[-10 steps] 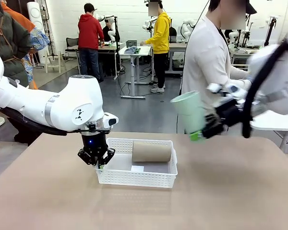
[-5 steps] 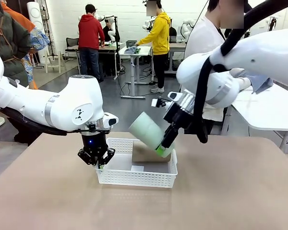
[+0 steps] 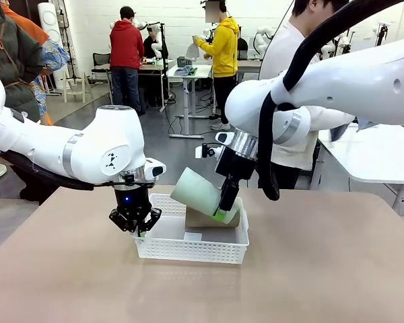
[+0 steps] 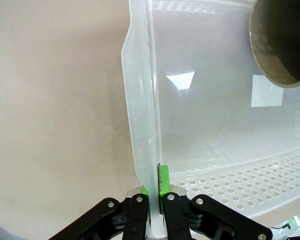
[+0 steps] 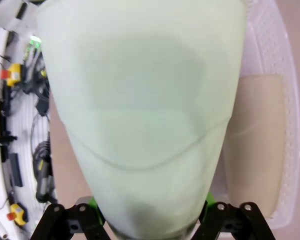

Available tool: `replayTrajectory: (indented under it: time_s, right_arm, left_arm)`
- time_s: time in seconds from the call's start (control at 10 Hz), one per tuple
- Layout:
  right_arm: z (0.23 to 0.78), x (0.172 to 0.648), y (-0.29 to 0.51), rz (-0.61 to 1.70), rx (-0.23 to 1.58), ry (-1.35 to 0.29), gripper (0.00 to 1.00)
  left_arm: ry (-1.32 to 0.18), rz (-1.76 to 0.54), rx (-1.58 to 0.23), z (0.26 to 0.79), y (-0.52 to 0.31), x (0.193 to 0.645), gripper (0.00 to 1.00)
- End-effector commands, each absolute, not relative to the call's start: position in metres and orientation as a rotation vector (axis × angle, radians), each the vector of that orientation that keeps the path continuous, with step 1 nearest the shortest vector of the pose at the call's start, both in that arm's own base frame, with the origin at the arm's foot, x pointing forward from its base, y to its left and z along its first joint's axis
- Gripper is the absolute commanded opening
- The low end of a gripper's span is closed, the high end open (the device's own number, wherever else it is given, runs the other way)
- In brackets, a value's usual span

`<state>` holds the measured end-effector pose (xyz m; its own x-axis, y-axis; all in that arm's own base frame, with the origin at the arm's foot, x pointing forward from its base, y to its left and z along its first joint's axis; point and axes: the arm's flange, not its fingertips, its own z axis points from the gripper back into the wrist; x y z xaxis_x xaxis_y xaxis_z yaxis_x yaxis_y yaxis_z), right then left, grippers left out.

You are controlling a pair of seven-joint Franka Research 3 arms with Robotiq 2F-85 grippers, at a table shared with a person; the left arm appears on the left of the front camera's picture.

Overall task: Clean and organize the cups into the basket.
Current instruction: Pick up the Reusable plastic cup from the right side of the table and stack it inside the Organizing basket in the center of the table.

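The white mesh basket (image 3: 160, 248) sits mid-table. My left gripper (image 3: 137, 229) is shut on the basket's left rim (image 4: 140, 130), its green pads pinching the wall. A tan-brown cup (image 3: 200, 219) lies on its side at the back of the basket; its open mouth (image 4: 282, 42) shows in the left wrist view and its side (image 5: 255, 145) in the right wrist view. My right gripper (image 3: 222, 214) is shut on the narrow end of the mint green cup (image 3: 196, 192), held tilted just above the tan cup and the basket. The green cup (image 5: 140, 110) looms large between the right fingers.
A person in a white top (image 3: 289, 81) stands at the far side of the table behind my right arm. A white label (image 3: 192, 236) lies on the basket floor. Bare tan tabletop (image 3: 323, 269) spreads to the front and right.
My right arm has swung in from the far right with the green cup and lowered it over the basket, tilting it towards lying flat. The left gripper has held still on the rim.
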<state>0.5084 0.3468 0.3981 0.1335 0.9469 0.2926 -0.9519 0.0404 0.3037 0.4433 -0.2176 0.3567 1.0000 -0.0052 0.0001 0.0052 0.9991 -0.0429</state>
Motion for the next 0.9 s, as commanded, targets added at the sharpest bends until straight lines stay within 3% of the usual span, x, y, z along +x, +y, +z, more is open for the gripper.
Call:
replayTrajectory:
  time_s: [0.0,0.2,0.7,0.8]
  right_arm:
    - [0.385,0.520,0.355,1.454,0.366,0.020,0.76]
    - [0.364,0.526,0.358,1.454,0.264,-0.003,0.76]
    - [0.339,0.534,0.365,1.465,0.231,0.043,0.76]
    - [0.339,0.534,0.362,1.459,0.237,0.053,1.00]
  left_arm:
    - [-0.009,-0.002,-0.047,0.359,-0.218,0.444,0.00]
    - [-0.009,-0.002,-0.047,0.359,-0.218,0.444,0.00]
    - [-0.009,-0.002,-0.047,0.359,-0.218,0.444,0.00]
    - [-0.009,-0.002,-0.047,0.359,-0.218,0.444,0.00]
